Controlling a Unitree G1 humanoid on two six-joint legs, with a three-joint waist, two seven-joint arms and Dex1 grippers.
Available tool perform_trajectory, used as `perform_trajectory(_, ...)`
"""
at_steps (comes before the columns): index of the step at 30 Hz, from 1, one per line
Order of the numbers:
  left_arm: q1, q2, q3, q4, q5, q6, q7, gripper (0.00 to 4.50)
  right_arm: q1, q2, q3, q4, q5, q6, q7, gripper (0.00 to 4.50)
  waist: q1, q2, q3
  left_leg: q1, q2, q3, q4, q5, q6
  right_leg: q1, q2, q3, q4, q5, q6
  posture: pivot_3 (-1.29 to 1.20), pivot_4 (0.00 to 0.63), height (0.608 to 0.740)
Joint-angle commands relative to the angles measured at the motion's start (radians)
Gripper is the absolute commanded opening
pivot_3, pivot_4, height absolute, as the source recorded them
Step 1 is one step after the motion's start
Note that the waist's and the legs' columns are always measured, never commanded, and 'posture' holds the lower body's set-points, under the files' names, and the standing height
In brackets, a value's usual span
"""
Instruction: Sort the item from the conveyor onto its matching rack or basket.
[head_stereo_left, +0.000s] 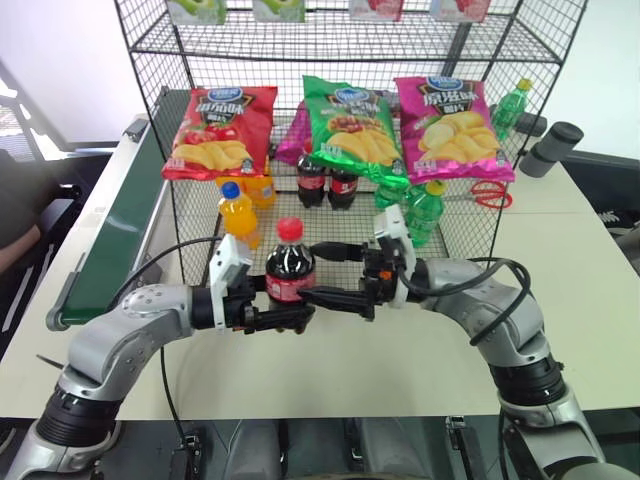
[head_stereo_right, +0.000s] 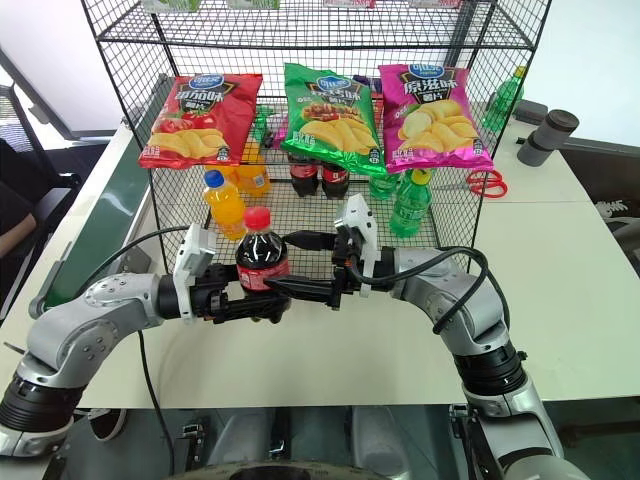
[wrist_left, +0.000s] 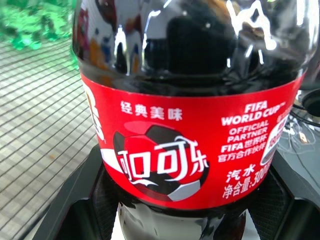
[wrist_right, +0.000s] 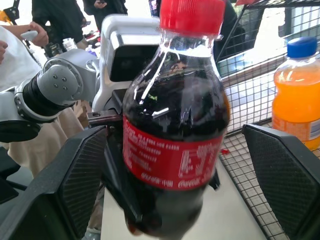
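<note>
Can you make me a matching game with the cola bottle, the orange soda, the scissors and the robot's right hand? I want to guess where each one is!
Things:
1. cola bottle
2. orange soda bottle
3. red scissors
4. right hand

Places or states:
A. lying on the table to the right of the rack
B. open, one finger on each side of the cola, not squeezing it
C. held upright in the shut left hand
D. standing on the rack's bottom shelf, under the red chip bag

Pairs: 1-C, 2-D, 3-A, 4-B
</note>
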Motion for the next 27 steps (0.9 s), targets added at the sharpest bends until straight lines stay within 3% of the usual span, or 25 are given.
perform_trajectory(1, -0.028, -0.014, 0.004, -0.029, 0.009, -0.028, -0.017, 2.86, 0.006, 0.008, 0.011, -0.048, 0.013, 0.001, 0.002, 4.50, 0.000, 0.000, 0.000, 0.000, 0.000, 0.000, 0.000, 0.000, 0.000, 0.000, 0.000, 0.000, 0.000, 0.000, 0.000, 0.00, 0.150, 0.734)
perform_trajectory(14, -0.031, -0.025, -0.022, -0.043, 0.058, -0.030, -0.052, 2.86, 0.004, 0.053, 0.015, -0.027, 0.038, 0.033, -0.009, 4.50, 0.000, 0.000, 0.000, 0.000, 0.000, 0.000, 0.000, 0.000, 0.000, 0.000, 0.001, 0.000, 0.000, 0.000, 0.000, 0.00, 0.150, 0.734)
perform_trajectory(17, -0.037, -0.033, -0.025, -0.042, 0.064, -0.033, -0.050, 2.86, 0.006, 0.050, 0.013, -0.030, 0.048, 0.052, 0.001, 3.73, 0.001, 0.000, 0.000, 0.000, 0.000, 0.000, 0.001, 0.000, 0.000, 0.000, 0.001, 0.000, 0.000, 0.000, 0.000, 0.00, 0.150, 0.734)
perform_trajectory(19, -0.038, -0.036, -0.026, -0.042, 0.073, -0.035, -0.050, 2.86, 0.008, 0.050, 0.011, -0.035, 0.051, 0.058, 0.005, 2.96, 0.001, 0.000, 0.000, 0.000, 0.000, 0.000, 0.001, 0.000, 0.000, 0.000, 0.001, 0.000, 0.000, 0.000, 0.000, 0.00, 0.150, 0.734)
perform_trajectory(24, -0.043, -0.051, -0.018, -0.038, 0.069, -0.028, -0.049, 2.86, 0.011, 0.055, 0.012, -0.041, 0.042, 0.053, -0.003, 2.94, 0.000, 0.000, 0.000, 0.000, 0.000, 0.000, 0.001, 0.000, 0.000, 0.000, 0.001, 0.000, 0.000, 0.000, 0.000, 0.00, 0.150, 0.734)
perform_trajectory(27, -0.047, -0.053, -0.007, -0.035, 0.079, -0.030, -0.035, 4.09, 0.013, 0.061, 0.008, -0.038, 0.038, 0.048, -0.012, 2.94, 0.001, 0.000, 0.000, 0.000, 0.000, 0.000, 0.001, 0.000, 0.000, 0.000, 0.001, 0.000, 0.001, 0.000, 0.000, 0.00, 0.150, 0.734)
